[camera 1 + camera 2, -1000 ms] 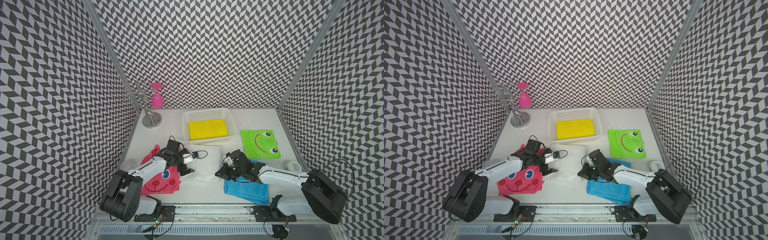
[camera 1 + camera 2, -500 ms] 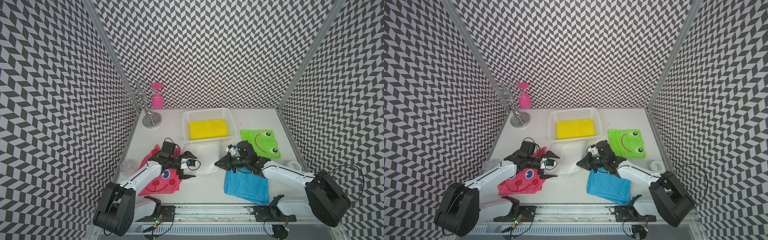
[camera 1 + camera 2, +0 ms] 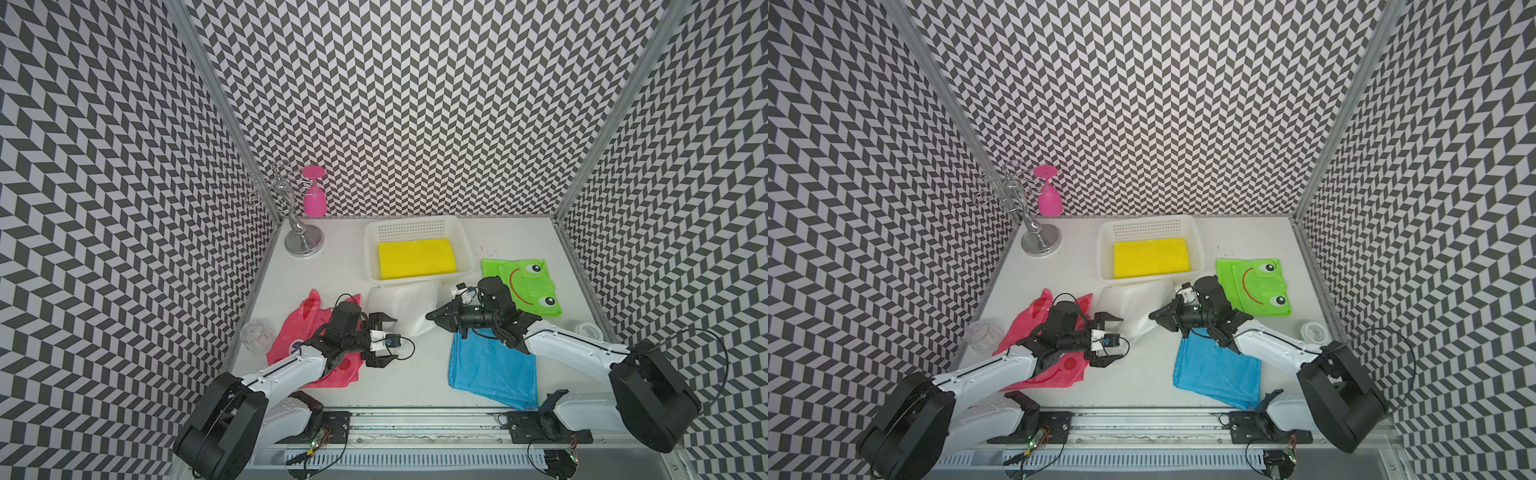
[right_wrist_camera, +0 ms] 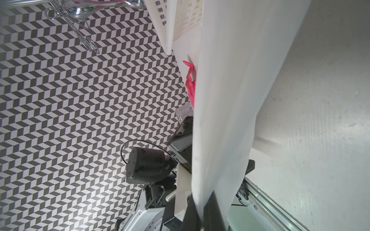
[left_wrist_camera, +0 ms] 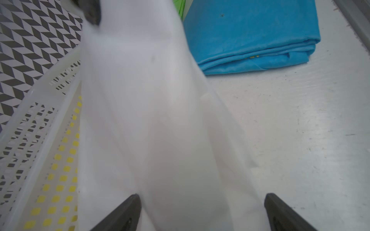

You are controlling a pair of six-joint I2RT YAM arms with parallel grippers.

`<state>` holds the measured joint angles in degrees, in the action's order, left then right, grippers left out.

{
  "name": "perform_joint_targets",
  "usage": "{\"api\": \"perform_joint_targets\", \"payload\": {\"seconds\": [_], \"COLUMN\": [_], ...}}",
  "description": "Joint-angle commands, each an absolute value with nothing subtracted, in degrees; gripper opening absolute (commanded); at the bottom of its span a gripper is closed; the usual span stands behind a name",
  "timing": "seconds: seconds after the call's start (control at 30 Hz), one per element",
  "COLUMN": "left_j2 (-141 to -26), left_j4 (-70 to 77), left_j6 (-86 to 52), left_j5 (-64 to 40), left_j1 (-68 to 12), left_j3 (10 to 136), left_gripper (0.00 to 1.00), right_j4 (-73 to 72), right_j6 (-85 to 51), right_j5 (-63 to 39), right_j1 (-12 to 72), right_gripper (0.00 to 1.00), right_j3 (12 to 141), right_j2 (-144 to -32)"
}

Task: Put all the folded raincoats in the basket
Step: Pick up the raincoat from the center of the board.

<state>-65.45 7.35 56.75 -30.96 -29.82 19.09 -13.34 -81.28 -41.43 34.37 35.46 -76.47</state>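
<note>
Raincoat (image 3: 401, 307), white and folded, hangs from the right gripper just in front of the basket (image 3: 371, 253), where a yellow raincoat (image 3: 415, 257) lies. The right gripper (image 3: 432, 318) pinches its edge tight. The left gripper (image 3: 392, 340) gapes wide beside it, holding nothing. The tub (image 3: 588, 330) label is too small to read.
</note>
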Motion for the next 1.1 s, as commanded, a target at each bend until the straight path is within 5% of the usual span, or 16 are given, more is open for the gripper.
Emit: {"api": "perform_joint_targets", "payload": {"seconds": [0.0,0.23,0.47,0.73,1.07], "left_j2": [-64.5,-65.4,-64.0,-64.0,-65.4], "left_j4": [15.3,16.3,6.7,-12.0,-28.6], "left_j6": [52.1,51.4,53.4,55.5,54.8], "left_j5": [-25.1,-22.3,-20.5,-23.8,-23.6], "left_j1": [-31.5,-32.6,-31.3,-28.3,-25.3], "left_j3": [17.5,17.1,22.5,34.8,54.1], "left_gripper": [1.0,0.94,0.44,0.13,0.03], "right_j4": [-17.6,-18.7,-18.9,-19.4,-22.7], "right_j6": [-81.7,-89.5,-89.5,-88.8,-89.5], "right_j5": [-41.4,-36.6,-37.4,-40.2,-42.5], "right_j1": [34.1,34.1,33.3,30.9,29.6], "right_gripper": [0.0,0.0,0.0,0.0,0.0], "right_j3": [37.2,36.4,36.3,36.8,40.3], "right_j2": [-76.4,-76.2,-75.4,-73.4,-70.5]}}
